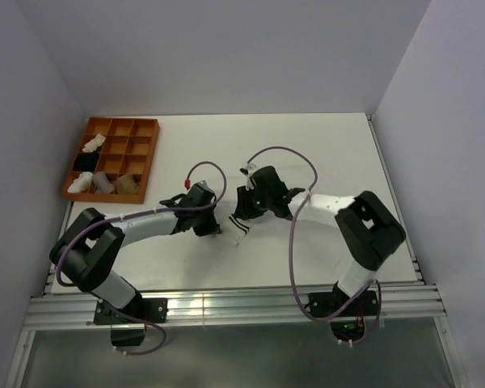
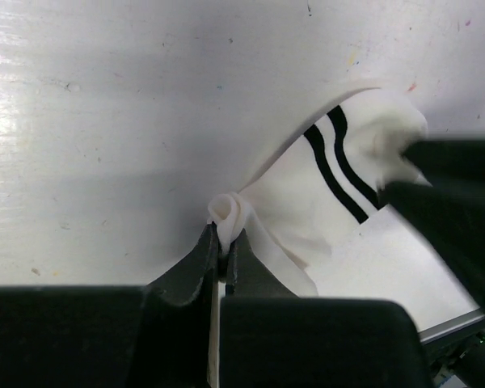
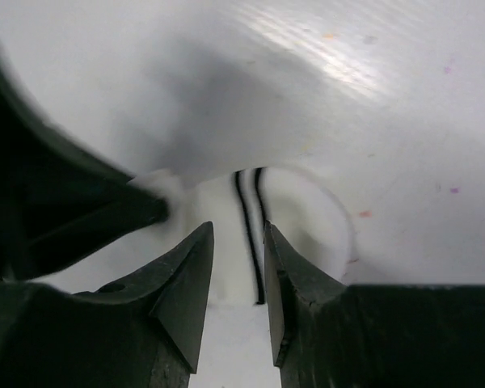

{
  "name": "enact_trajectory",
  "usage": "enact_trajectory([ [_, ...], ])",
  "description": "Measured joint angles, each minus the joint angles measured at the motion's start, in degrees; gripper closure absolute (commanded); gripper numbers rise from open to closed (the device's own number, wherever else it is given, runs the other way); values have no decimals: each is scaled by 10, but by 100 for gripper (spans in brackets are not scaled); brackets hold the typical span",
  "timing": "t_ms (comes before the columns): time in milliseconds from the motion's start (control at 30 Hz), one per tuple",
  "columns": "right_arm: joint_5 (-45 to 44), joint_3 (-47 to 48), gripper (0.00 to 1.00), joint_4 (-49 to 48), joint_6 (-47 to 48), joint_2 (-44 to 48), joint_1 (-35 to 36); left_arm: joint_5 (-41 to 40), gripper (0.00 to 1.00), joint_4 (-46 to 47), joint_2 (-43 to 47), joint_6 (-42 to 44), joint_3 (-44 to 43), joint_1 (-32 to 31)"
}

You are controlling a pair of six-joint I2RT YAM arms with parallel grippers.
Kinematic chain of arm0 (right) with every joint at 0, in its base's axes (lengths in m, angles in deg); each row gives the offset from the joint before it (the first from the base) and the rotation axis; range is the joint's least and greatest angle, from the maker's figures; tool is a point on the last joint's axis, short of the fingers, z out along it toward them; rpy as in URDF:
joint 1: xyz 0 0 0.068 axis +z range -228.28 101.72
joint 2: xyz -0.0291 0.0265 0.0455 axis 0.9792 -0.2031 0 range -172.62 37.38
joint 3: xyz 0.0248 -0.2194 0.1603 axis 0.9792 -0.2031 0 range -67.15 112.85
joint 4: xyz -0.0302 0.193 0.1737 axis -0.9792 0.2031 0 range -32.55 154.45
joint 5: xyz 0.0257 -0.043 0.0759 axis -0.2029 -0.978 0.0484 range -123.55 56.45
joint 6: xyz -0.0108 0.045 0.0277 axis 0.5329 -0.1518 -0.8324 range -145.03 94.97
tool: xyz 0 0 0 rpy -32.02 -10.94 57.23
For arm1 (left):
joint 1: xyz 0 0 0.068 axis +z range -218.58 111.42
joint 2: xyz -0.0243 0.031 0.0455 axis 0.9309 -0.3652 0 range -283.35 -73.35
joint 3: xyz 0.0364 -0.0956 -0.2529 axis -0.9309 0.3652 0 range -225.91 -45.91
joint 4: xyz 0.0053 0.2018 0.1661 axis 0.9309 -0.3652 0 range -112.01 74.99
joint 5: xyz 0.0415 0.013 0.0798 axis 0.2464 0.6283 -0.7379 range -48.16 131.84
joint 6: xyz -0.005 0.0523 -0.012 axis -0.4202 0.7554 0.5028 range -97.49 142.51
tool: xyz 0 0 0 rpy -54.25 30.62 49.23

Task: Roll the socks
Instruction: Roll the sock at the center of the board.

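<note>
White with two dark stripes, the short sock (image 2: 307, 202) lies on the pale table (image 1: 331, 145), stretched between the two sets of fingers. The left gripper (image 2: 224, 236) is clenched on a small bunched fold at the sock's plain end, the fabric bulging just past its fingertips. From that pinch the cloth runs away to the right of the left fingers, widening toward the striped cuff. There the right gripper (image 3: 239, 230) has its fingers a little apart, both over the cuff with the two stripes running down the gap between them. Whether those fingers press the fabric or only hover over it cannot be told. Seen from the right wrist, the left gripper's dark tip sits just beside the right fingers, on their left, touching the white fold. Well away from both grippers, beyond the left fingers at the table's far left corner, stands an orange-brown tray (image 1: 149, 153) whose compartments hold fabric bundles (image 1: 103, 182)
</note>
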Motion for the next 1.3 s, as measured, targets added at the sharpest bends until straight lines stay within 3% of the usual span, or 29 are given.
enact_trajectory([
  [200, -125, -56, 59, -19, 48, 110, 122, -3, 100, -23, -12, 0, -20, -2],
  [433, -260, -104, 59, -38, 80, 118, 240, -9, 100, -38, -14, 0, -27, -2],
  [800, -319, -99, 61, -45, 106, 47, 271, -12, 100, -46, -14, 0, -31, -2],
  [1300, -360, -88, 60, -44, 110, 67, 290, -12, 100, -49, -18, -1, -34, -2],
])
